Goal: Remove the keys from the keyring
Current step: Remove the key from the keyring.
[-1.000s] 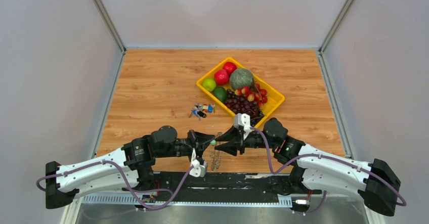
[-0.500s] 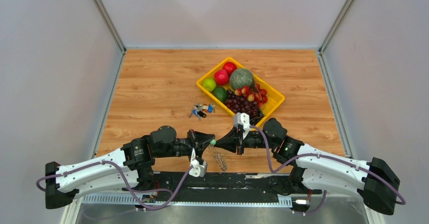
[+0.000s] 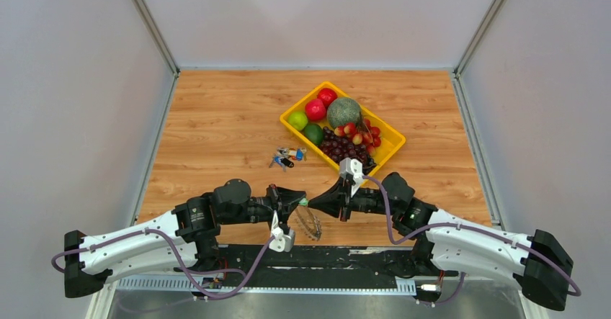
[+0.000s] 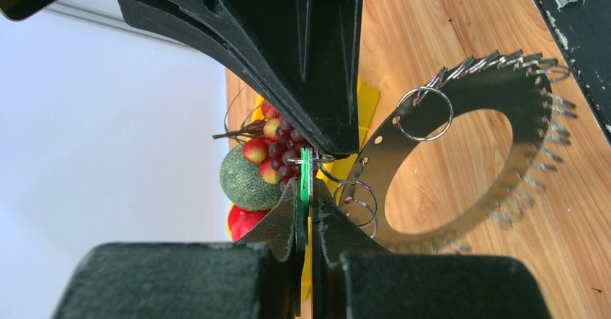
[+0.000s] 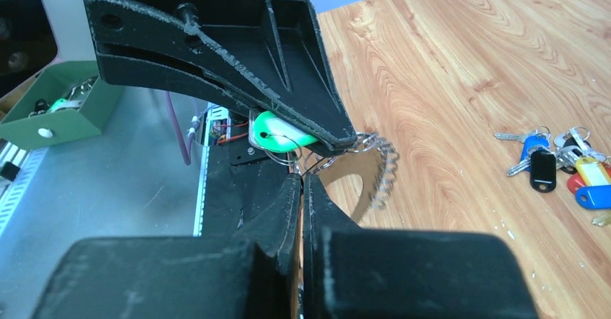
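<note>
Left hand (image 4: 305,202): clamped tight on green tag (image 4: 305,169).
Right hand (image 5: 301,180): closed against small rings (image 4: 358,205); hold unconfirmed.
Keyring (image 4: 497,218): hangs at 6 o'clock of both hands, above surface (image 3: 216,117); swung from edge-on to face-on.
Keys (image 4: 555,128): in a bunch on the table; separation not begun.

White arm shells (image 3: 130,245), black joints (image 3: 196,217), purple cables (image 3: 390,225), white wrist cameras (image 3: 351,169).

From where I sit: on the tabletop (image 3: 216,124) there's a yellow tray (image 3: 303,101) with a melon (image 3: 344,111), two red fruits (image 3: 315,109), a lime (image 3: 297,120) and dark grapes (image 3: 342,147). A small coloured key bunch (image 3: 287,156) lies just beside its near-left edge.
</note>
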You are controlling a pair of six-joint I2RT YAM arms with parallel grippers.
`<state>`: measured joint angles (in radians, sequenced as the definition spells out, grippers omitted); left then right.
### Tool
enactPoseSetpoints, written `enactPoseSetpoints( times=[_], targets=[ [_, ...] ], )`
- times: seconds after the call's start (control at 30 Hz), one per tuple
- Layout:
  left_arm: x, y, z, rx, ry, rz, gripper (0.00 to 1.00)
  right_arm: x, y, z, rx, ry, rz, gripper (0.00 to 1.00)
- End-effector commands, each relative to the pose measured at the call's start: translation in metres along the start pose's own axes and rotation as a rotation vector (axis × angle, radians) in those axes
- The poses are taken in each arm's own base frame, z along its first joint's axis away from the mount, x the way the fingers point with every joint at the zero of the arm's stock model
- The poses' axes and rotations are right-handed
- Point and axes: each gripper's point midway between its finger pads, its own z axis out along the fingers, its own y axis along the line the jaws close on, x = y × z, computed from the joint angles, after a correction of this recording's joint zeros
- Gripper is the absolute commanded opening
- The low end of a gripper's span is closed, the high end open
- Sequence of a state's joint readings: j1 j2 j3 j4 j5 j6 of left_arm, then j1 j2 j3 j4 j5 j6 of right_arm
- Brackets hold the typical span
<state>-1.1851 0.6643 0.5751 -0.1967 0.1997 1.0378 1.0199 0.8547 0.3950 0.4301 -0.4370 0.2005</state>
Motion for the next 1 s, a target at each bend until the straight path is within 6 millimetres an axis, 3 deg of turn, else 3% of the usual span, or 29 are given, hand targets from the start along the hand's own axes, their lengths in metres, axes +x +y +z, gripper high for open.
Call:
enactPoseSetpoints(
  times=[0.0, 0.5, 0.67, 0.97],
  targets=[
    [-0.016, 0.020, -0.003, -0.063, -0.056, 0.021, 0.00, -0.009, -0.010, -0.001, 0.082, -0.032, 0.102, 0.00],
    [-0.016, 0.018, -0.003, -0.048, -0.058, 0.032, 0.00, -0.006, -0.015, 0.011, 0.087, 0.046, 0.258, 0.00],
    [-0.016, 0.018, -0.004, -0.049, -0.055, 0.033, 0.00, -0.010, -0.030, 0.007, 0.181, 0.003, 0.368, 0.00],
    [-0.015, 0.015, -0.002, -0.035, -0.053, 0.040, 0.00, -0.017, -0.037, 0.004, 0.255, -0.100, 0.587, 0.00]
  ],
)
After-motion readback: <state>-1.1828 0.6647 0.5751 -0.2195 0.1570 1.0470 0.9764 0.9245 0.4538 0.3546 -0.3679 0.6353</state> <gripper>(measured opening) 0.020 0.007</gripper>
